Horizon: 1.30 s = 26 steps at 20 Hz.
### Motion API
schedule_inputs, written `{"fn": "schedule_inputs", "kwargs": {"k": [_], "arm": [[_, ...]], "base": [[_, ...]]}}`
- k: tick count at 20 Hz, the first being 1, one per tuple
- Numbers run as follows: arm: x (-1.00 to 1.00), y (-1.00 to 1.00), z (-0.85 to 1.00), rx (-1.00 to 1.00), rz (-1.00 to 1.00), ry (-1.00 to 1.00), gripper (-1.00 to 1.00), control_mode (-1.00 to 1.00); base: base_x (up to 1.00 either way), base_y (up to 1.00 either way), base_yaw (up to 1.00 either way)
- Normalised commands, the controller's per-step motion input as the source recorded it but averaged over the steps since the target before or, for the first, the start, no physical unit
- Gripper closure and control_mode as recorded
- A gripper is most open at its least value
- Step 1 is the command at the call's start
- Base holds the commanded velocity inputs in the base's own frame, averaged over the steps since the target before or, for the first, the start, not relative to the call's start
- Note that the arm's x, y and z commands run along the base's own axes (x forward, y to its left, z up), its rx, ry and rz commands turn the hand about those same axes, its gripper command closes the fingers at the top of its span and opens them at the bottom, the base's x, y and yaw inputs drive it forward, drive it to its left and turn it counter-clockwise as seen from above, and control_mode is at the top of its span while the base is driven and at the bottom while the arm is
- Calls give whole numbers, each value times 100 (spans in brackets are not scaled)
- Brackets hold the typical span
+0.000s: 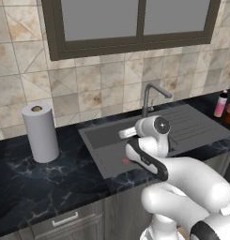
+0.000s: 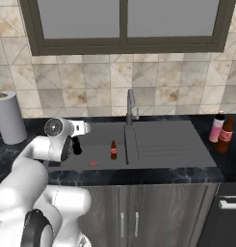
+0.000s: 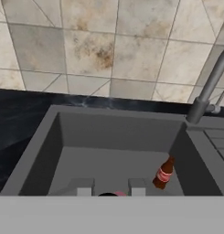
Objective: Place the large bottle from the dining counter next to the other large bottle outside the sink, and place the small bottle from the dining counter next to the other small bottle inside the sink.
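Observation:
My gripper (image 2: 77, 145) hangs over the left part of the sink (image 2: 153, 166), shut on a small dark thing that I take for the small bottle. In the hand view just its dark top (image 3: 108, 194) peeks between the fingertips (image 3: 82, 186). The other small bottle (image 2: 113, 150), brown with a red label, stands upright in the basin near its right wall (image 3: 162, 174). On the counter right of the sink, the large brown bottle (image 2: 225, 135) stands beside the pink large bottle (image 2: 216, 126). The dining counter is out of view.
A curved metal faucet (image 2: 130, 107) rises behind the basin. A paper towel roll (image 1: 40, 132) stands on the black counter to the left. A small red drain spot (image 2: 93, 163) lies on the basin floor. The ribbed drainboard (image 2: 167, 142) lies right of the basin.

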Motion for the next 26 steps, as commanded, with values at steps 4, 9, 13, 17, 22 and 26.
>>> {"fn": "schedule_inputs", "kwargs": {"k": [4, 9, 13, 17, 22, 26], "arm": [[21, -19, -40, 6, 0, 0, 100, -100], [23, -2, -51, 1, 0, 0, 100, -100], [22, 0, -54, 0, 0, 0, 100, -100], [18, 0, -41, 0, 0, -1, 100, -100], [14, -4, -18, 3, 0, -6, 100, -100], [24, -3, -17, 3, 0, -7, 100, -100]], "base": [[0, 0, 0], [0, 0, 0], [0, 0, 0], [0, 0, 0], [0, 0, 0], [0, 0, 0]]}}
